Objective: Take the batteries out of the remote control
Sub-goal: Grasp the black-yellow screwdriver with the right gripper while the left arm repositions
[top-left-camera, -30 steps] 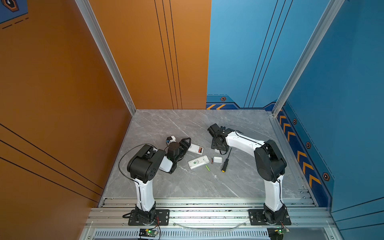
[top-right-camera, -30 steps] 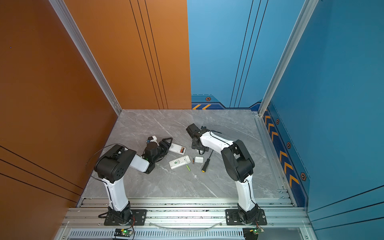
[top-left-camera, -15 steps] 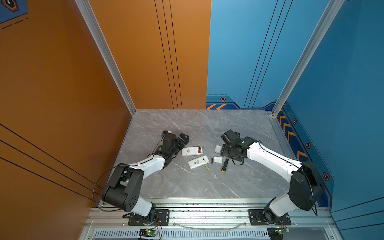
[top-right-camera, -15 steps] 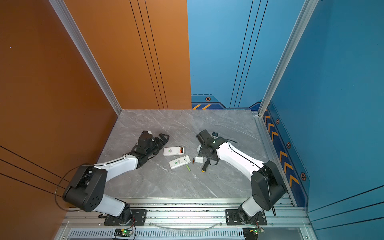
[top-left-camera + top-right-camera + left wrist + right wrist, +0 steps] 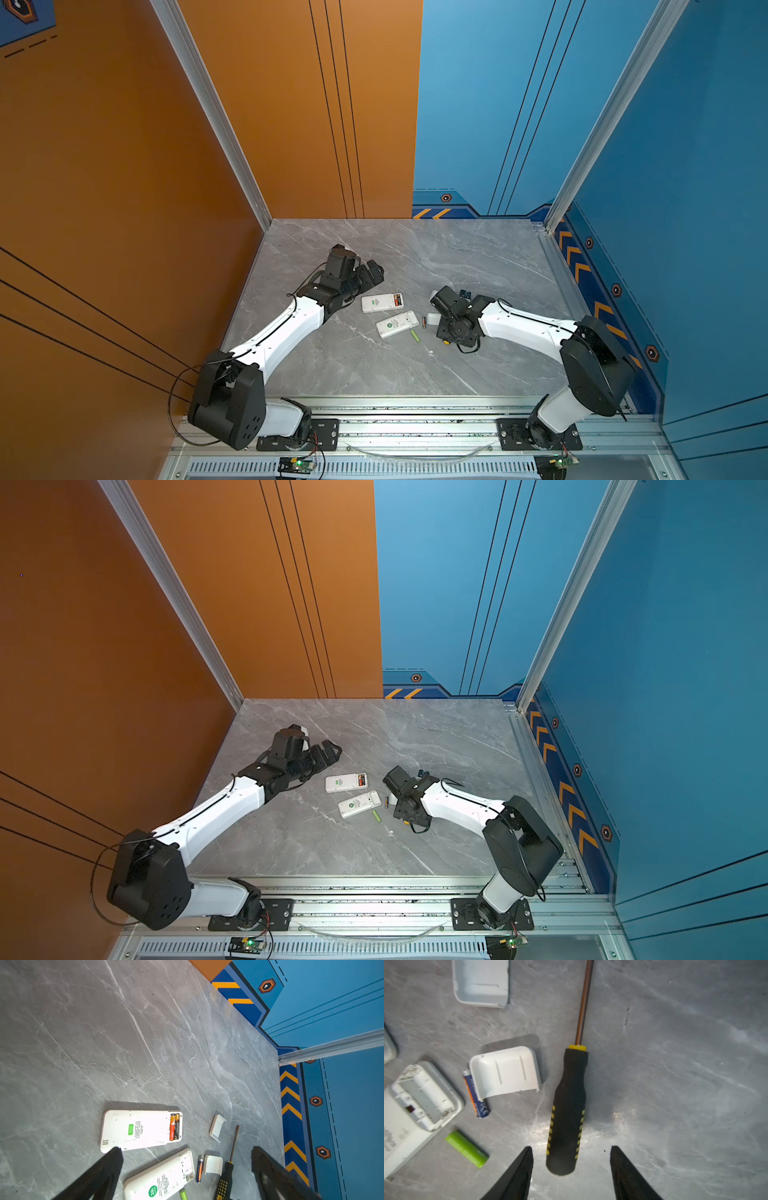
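Left pincer (image 5: pixel 186 1147) gapes wide and empty beside the remote control (image 5: pixel 135 1129) at mid-frame in both top views. An orange-red battery (image 5: pixel 172 1129) and a dark battery (image 5: pixel 177 1129) sit in its open bay. Right pincer (image 5: pixel 571 1147), half spread, straddles the screwdriver (image 5: pixel 566 1109) handle without touching it. Just below that remote, a lime green battery (image 5: pixel 467 1148) and a blue battery (image 5: pixel 476 1095) lie loose on the counter (image 5: pixel 457 257).

Grey veined table (image 5: pixel 675 1064), white green-labelled remote (image 5: pixel 141 1129), lime-green battery (image 5: pixel 467 1148), blue-and-orange battery (image 5: pixel 476 1097); the screwdriver (image 5: pixel 566 1105) is black with yellow dots.
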You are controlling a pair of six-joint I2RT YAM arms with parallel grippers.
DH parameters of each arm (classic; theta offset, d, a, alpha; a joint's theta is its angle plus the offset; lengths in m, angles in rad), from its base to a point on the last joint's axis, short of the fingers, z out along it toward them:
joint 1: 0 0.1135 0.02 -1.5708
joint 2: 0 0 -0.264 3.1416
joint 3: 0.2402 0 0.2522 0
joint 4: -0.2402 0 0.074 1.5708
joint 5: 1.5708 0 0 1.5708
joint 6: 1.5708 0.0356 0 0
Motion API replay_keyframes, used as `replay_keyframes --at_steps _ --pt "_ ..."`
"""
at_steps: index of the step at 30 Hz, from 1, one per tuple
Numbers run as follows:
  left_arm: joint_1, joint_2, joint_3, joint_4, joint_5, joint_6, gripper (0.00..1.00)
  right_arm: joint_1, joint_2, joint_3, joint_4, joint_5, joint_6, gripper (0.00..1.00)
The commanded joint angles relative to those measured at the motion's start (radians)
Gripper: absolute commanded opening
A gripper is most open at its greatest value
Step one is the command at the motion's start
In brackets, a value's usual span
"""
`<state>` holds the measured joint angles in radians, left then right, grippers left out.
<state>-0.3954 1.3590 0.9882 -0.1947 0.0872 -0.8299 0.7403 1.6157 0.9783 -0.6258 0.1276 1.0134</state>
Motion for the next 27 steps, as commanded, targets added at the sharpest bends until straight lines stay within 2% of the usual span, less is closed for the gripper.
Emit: replay_keyframes --at_steps 1,8,13,16,19,23,25,27 --pt "-0.013 -0.058 0.035 -0.122 0.025 0.053 0.98 -0.002 0.031 -0.017 0.038 0.016 0.019 0.57" --pt "-0.016 -0.139 0.035 -0.174 0.030 0.066 0.98 -0.005 0.083 -0.021 0.064 0.038 0.005 0.49" --pt "-0.011 -0.157 0.035 -0.188 0.080 0.045 0.98 -0.023 0.087 -0.031 0.056 0.057 -0.015 0.27" --pt "-0.011 -0.166 0.035 -0.179 0.124 -0.011 0.98 -0.031 0.012 -0.058 0.024 0.073 -0.055 0.13" --pt "-0.023 -0.164 0.083 -0.133 0.185 -0.099 0.98 -0.013 -0.143 -0.055 -0.045 0.109 -0.178 0.06" --pt "-0.045 -0.150 0.057 0.073 0.271 -0.313 0.99 0.051 -0.347 -0.003 -0.115 0.125 -0.473 0.02" --pt "-0.061 -0.140 0.049 0.180 0.279 -0.427 0.99 0.080 -0.400 0.010 -0.128 0.104 -0.600 0.01" --pt "-0.076 -0.128 0.019 0.231 0.278 -0.518 0.95 0.096 -0.411 0.027 -0.156 0.101 -0.697 0.00"
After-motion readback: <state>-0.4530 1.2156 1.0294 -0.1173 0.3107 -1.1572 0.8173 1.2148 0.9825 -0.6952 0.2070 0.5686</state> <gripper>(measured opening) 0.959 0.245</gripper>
